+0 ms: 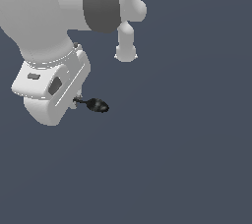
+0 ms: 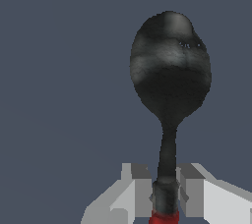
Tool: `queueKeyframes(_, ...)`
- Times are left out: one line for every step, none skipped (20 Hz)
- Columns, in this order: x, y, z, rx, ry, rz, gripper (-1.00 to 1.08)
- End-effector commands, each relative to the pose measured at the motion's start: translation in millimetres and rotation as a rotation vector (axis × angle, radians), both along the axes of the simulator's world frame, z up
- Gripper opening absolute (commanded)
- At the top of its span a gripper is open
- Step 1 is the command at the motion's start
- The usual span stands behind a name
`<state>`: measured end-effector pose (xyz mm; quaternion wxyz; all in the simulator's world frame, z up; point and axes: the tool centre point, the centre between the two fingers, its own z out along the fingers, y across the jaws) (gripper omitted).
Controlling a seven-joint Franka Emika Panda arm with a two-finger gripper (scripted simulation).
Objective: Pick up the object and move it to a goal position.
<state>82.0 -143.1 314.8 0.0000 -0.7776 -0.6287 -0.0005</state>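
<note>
Wrist view gives us a clearer look than the exterior cam: the two grey fingers (image 2: 142, 191) of the gripper (image 2: 166, 193) pressed against either side of the tiny spoon-like tool (image 2: 170, 78), clamped on its dark shaft just above a bit of red handle. Its black rounded head, glossy w/ pale streaks, sticks out well past the fingertips. In the exterior view we see only the dark head and shaft of the tool (image 1: 96, 104) poking out toward the exterior view's right from under the white, smooth-shelled arm (image 1: 49, 90); the fingertips barely show and the red handle is hidden there. Background is flat, uniform slate blue-grey in both views; we can't tell floor from wall.
</note>
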Motion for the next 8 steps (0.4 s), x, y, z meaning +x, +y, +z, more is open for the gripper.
queueKeyframes(2.1, -1.4, 7.0, 0.0, 0.001, 0.0, -1.0)
queueKeyframes(2.7, -1.8, 8.9, 0.0, 0.001, 0.0, -1.0)
queueKeyframes(3.2, -2.2, 10.3, 0.0, 0.001, 0.0, -1.0)
queueKeyframes(3.7, -2.5, 11.5, 0.0, 0.001, 0.0, -1.0)
queueKeyframes(4.1, -2.7, 12.2, 0.0, 0.001, 0.0, -1.0)
queueKeyframes(4.3, -2.8, 12.7, 0.0, 0.001, 0.0, -1.0)
queueKeyframes(4.5, -2.9, 12.9, 0.0, 0.001, 0.0, -1.0)
queueKeyframes(4.6, -2.9, 12.9, 0.0, 0.001, 0.0, -1.0)
